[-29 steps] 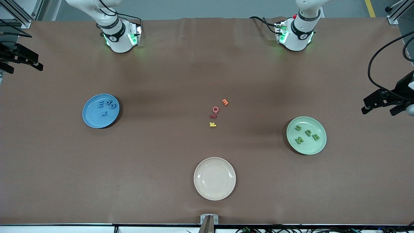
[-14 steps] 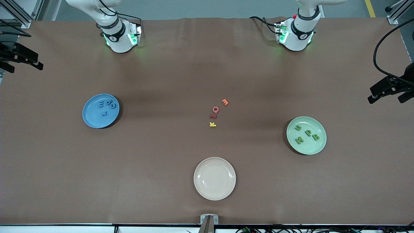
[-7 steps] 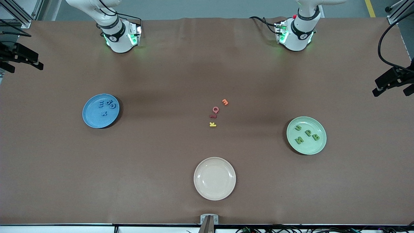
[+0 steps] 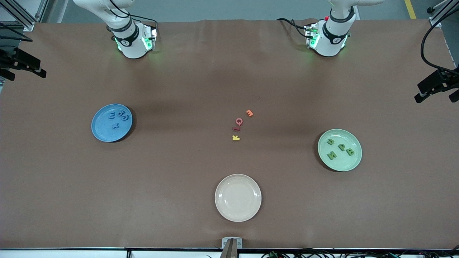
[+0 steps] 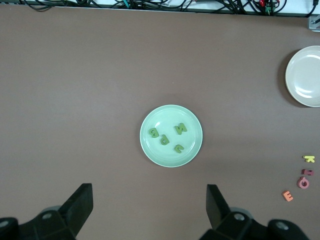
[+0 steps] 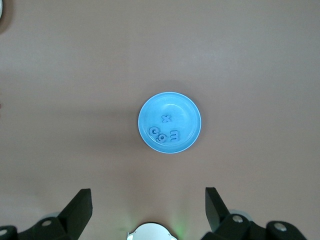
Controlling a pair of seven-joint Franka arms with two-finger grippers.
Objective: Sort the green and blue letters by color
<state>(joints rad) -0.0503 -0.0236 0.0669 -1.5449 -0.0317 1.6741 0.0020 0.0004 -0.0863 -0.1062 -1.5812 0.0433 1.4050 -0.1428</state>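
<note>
Four blue letters (image 4: 112, 115) lie on the blue plate (image 4: 104, 132) toward the right arm's end of the table; they also show in the right wrist view (image 6: 174, 135). Four green letters (image 4: 341, 147) lie on the green plate (image 4: 344, 163) toward the left arm's end; they also show in the left wrist view (image 5: 180, 128). My left gripper (image 4: 434, 97) is open and empty, high over the table's edge at its own end. My right gripper (image 4: 25, 73) is open and empty, high over the table's edge at its own end.
An empty cream plate (image 4: 238, 197) sits near the front camera at the middle. An orange letter (image 4: 249, 113), red letters (image 4: 238, 123) and a yellow K (image 4: 235, 137) lie loose at the table's middle.
My left gripper has drawn back from beside the green plate toward the table's edge at its own end. The right gripper has hardly moved. The letters and plates have not moved.
</note>
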